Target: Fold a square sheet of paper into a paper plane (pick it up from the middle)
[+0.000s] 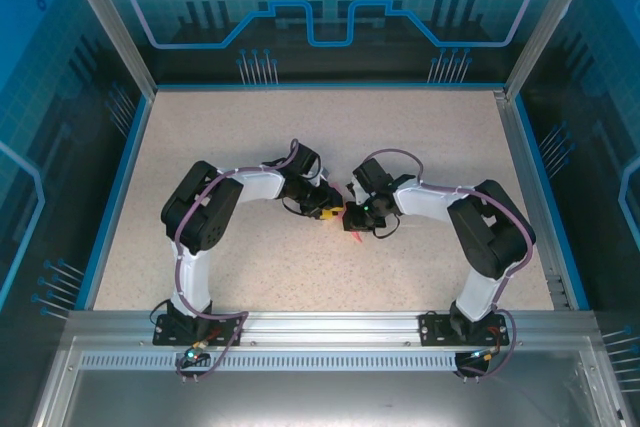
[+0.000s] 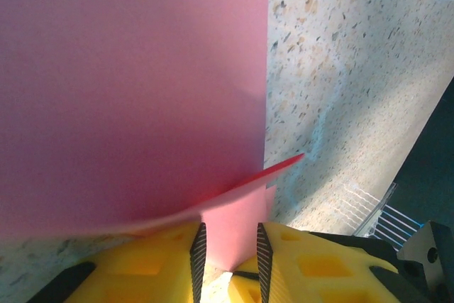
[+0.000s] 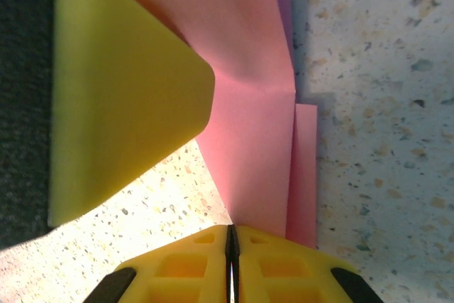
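— Looking at the middle of the counter (image 1: 300,127), where is the pink sheet of paper (image 1: 354,234)?
— Between the two arms' tips, creased, with its layers overlapping.
— And the right end effector (image 3: 230,235)?
— Clenched, jaws pressed together on the sheet's near edge.
— The left end effector (image 2: 228,246)?
— Its pads stand partly apart with a pink flap in the gap. I cannot tell whether they pinch it. From the right wrist, one of its yellow fingers (image 3: 120,104) lies beside the fold.

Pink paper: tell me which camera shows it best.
Right wrist: the pink paper is sharp, its layers and crease plain. The left wrist shows a big blurred sheet; the top camera, a tiny sliver.
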